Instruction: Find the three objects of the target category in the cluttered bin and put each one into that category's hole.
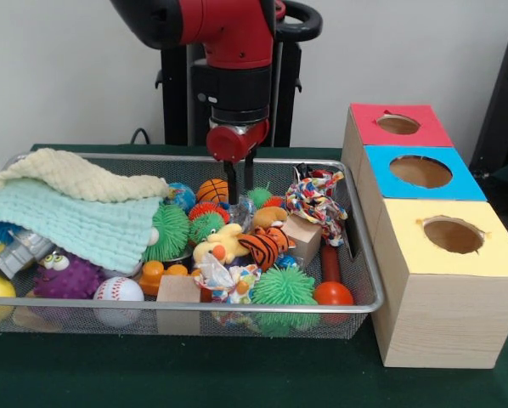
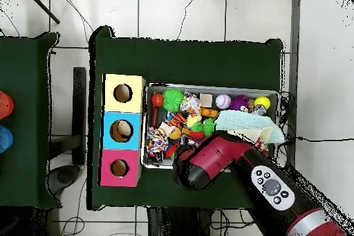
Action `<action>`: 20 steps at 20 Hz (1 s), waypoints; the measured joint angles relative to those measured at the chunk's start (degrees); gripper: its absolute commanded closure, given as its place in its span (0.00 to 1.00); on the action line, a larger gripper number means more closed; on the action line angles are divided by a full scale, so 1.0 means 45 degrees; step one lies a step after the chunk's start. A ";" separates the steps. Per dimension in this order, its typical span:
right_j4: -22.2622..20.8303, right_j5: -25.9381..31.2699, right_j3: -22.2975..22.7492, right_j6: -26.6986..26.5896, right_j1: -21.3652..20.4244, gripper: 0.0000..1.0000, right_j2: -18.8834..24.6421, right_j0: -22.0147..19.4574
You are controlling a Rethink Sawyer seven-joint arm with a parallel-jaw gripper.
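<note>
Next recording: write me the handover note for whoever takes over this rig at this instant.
Gripper: open, holding nothing, its fingers down among the toys at the far middle of the silver wire-mesh bin, beside a small orange basketball.
Bin: full of toys, with a mint-green knitted cloth and a cream cloth covering one end.
Boxes: wooden boxes with a red-topped hole, a blue-topped hole and a yellow-topped hole stand in a row beside the bin.
Done: nothing visibly lifted out.
Left: find and drop all three target objects.
</note>
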 measured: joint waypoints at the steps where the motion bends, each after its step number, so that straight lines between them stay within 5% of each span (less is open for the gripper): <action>1: -0.0042 0.0000 -0.0048 0.0000 0.0034 0.00 -0.0004 0.0003; 20: -0.0327 0.0000 -0.0460 0.0000 0.0530 0.00 -0.0028 0.0276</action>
